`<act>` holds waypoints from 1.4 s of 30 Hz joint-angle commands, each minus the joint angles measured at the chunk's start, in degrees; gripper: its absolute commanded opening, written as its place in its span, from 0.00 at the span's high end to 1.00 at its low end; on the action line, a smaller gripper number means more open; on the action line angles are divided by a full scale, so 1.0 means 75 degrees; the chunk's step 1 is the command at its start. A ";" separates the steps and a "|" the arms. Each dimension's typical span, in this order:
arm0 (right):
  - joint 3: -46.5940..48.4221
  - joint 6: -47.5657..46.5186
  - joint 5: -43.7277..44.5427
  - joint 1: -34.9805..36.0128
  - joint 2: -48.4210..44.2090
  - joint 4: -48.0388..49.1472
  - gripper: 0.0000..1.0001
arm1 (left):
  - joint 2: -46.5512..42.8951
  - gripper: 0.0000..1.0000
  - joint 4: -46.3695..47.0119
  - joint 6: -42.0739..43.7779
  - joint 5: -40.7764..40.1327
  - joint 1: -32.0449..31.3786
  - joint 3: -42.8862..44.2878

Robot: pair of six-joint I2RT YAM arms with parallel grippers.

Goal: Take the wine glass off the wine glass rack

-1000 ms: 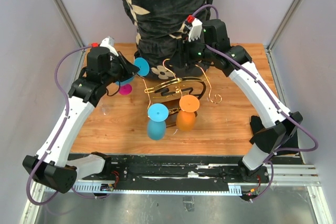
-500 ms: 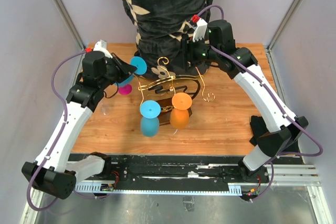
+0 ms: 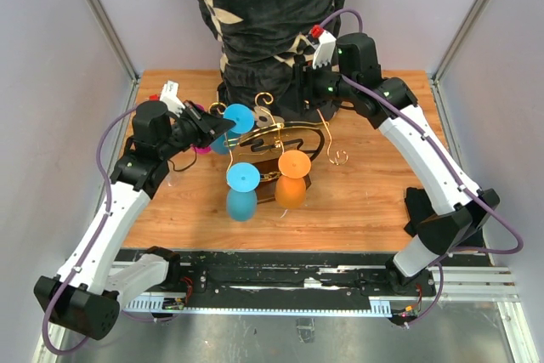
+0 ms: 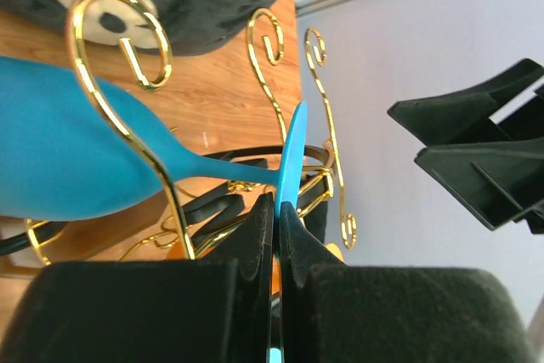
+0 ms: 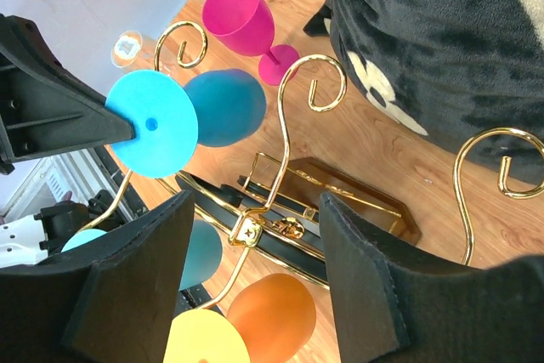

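At the far left side of the rack (image 3: 270, 135), your left gripper (image 3: 223, 123) has carried the blue wine glass (image 3: 240, 118) a little to the right and nearer. Half a second ago its round foot sat further left and further back. The jaws are pinched tight on the rim of that foot, which the left wrist view shows edge-on between them.

The rack, with the second blue glass (image 3: 242, 193) and the orange glass (image 3: 292, 180) hanging on its near side, has not budged in that half second. A full second ago it stood slightly further right.

Your right gripper (image 5: 253, 210) hangs over the far side of the rack with its jaws wide and nothing in them, just as it did half a second ago.

You have the glass in hand, but I would not call it free. From the left wrist, the rack's gold wire crosses in front of the bowl and stem, so the glass looks to be among the arms yet. The shift toward the middle has probably not cleared it. Expect to draw the stem out past that wire before you carry the glass away.
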 commanded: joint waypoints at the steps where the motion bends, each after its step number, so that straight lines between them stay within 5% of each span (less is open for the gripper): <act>1: -0.0032 -0.0072 0.0072 -0.0099 -0.0310 0.0059 0.38 | -0.0239 1.00 0.1616 -0.0455 0.0835 0.0034 -0.0145; 16: -0.0104 0.0126 0.0059 -0.0402 -0.0593 -0.0014 0.31 | -0.0089 0.99 0.2494 -0.0999 0.1702 0.0055 0.1184; 25: -0.0585 0.0124 0.0319 -0.1531 -0.1740 -0.0012 0.29 | 0.0430 0.99 0.1592 0.1385 0.2477 -0.0199 0.2319; 30: -0.0343 -0.0227 0.1685 -0.2386 -0.2327 -0.0582 0.28 | 0.1357 1.00 0.0109 0.3212 0.1186 -0.1934 0.4136; 36: 0.0324 -0.1221 0.5357 -0.2548 -0.3122 -0.0889 0.20 | 0.3566 1.00 -0.1194 0.4796 -0.0789 -0.4114 0.6534; 42: -0.0297 -0.1699 0.7751 -0.2571 -0.4371 -0.0093 0.17 | 0.5611 1.00 -0.1735 0.6460 -0.2773 -0.5781 0.8109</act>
